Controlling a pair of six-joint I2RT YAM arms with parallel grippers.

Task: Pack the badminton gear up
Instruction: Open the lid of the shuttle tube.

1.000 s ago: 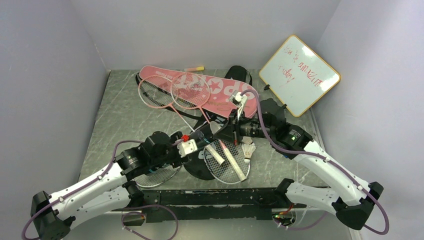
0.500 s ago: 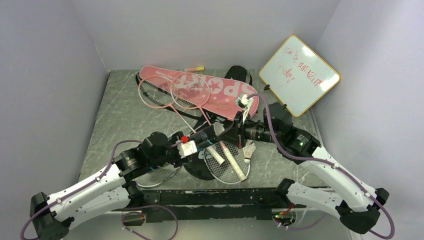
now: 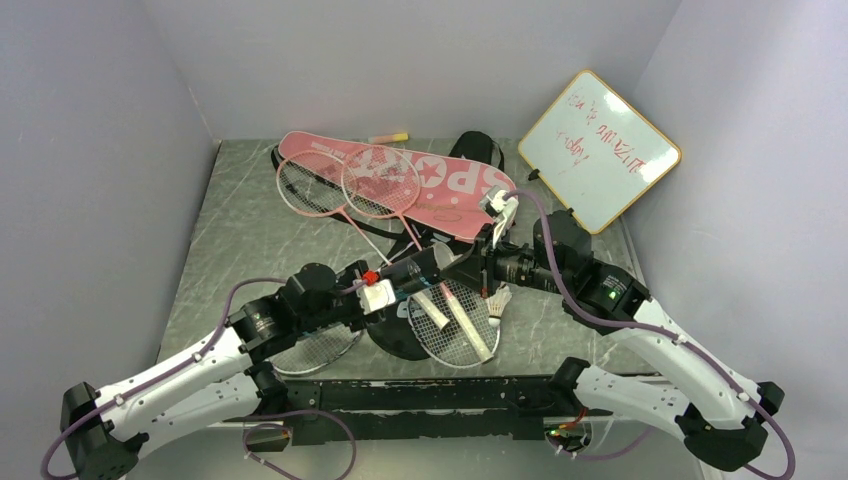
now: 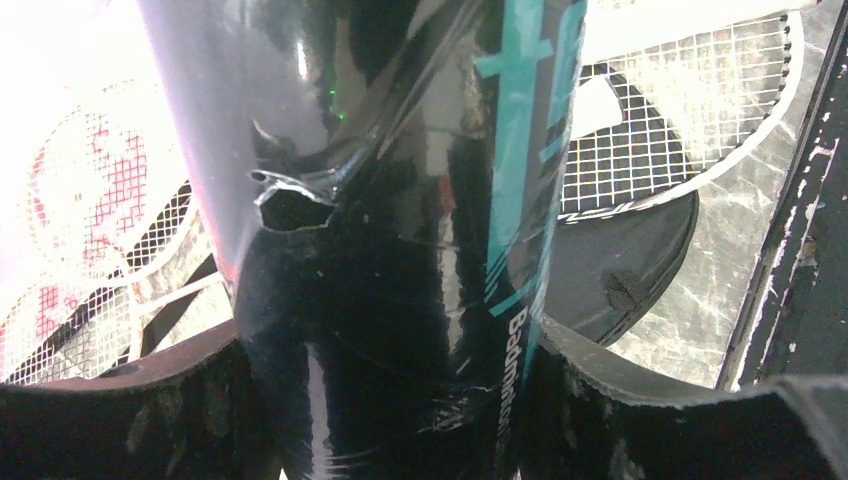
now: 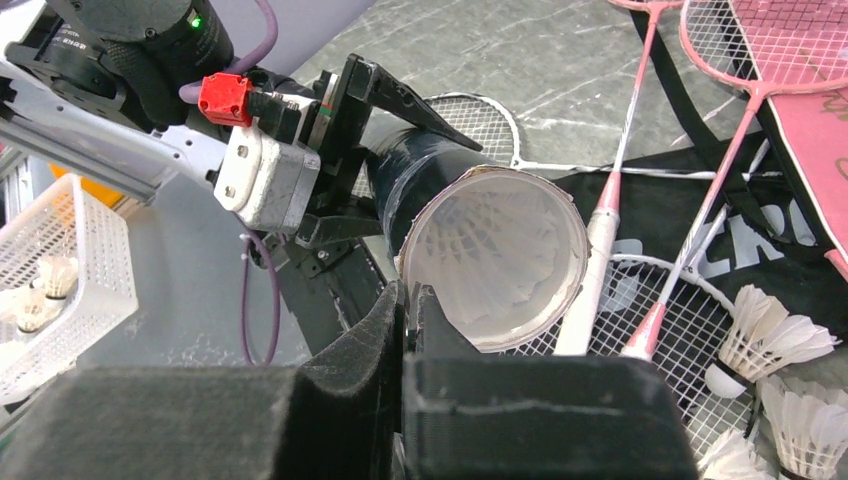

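My left gripper (image 3: 392,287) (image 4: 400,400) is shut on the dark tube (image 3: 416,270) (image 4: 400,230), holding it off the table with its open mouth (image 5: 493,258) facing my right gripper. White shuttlecock feathers (image 5: 487,245) show inside the tube. My right gripper (image 3: 464,268) (image 5: 408,296) is shut, its tips at the mouth's near rim with nothing seen between them. Loose shuttlecocks (image 3: 497,300) (image 5: 772,345) lie by the white-framed rackets (image 3: 455,322) (image 5: 600,240). Two pink rackets (image 3: 380,182) rest on the pink cover (image 3: 445,188). The black cover (image 3: 478,150) (image 5: 730,240) lies under them.
A wood-framed whiteboard (image 3: 598,150) leans in the back right corner. A small marker (image 3: 388,137) lies at the back wall. A white basket (image 5: 60,270) holding shuttlecocks shows at the left of the right wrist view. Grey walls close in three sides.
My right arm has moved slightly to the right, still at the tube's mouth, with its fingers shut. The left arm and the tube have hardly moved.
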